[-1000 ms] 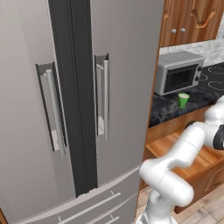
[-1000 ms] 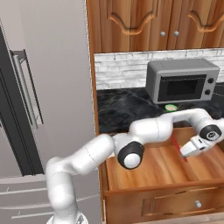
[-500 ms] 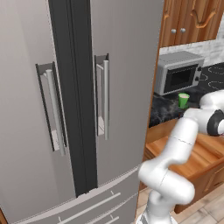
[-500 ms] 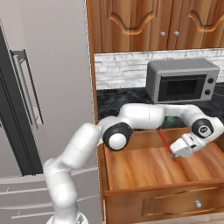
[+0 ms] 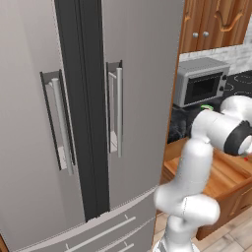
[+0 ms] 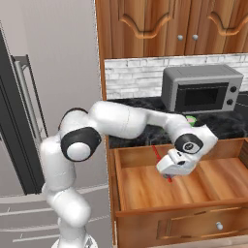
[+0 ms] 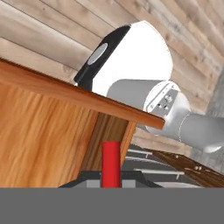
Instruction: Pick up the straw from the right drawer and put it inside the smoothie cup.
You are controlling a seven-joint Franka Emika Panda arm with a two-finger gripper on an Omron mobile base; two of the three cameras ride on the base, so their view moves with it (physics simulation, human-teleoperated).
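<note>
Jaws pinched shut on the straw (image 7: 111, 164), gripper (image 6: 170, 169) hanging above the floor of the right drawer (image 6: 193, 190), which stood pulled open. Straw seen as a thin red stick slanting from behind the hand at its upper end down to a tip just below the gripper, clear of the drawer boards as far as could be told. In the hand view, held upright between the two dark tips, roughly centred.

Judged very light and stiff, with a smooth, rounded, probably slippery surface; likely to swivel in a pinch that narrow, or slip out if knocked against the drawer wall. Hold appeared to sit toward the lower part, leaving a long free end above; a grip nearer one end would probably leave more free length to slide into the cup.

Smoothie cup (image 6: 191, 119) stood on the dark desk (image 6: 140, 104) behind the drawer, just in front of the microwave (image 6: 202, 88), mostly hidden by the forearm; small, light, probably easy to tip with a sideways nudge.
</note>
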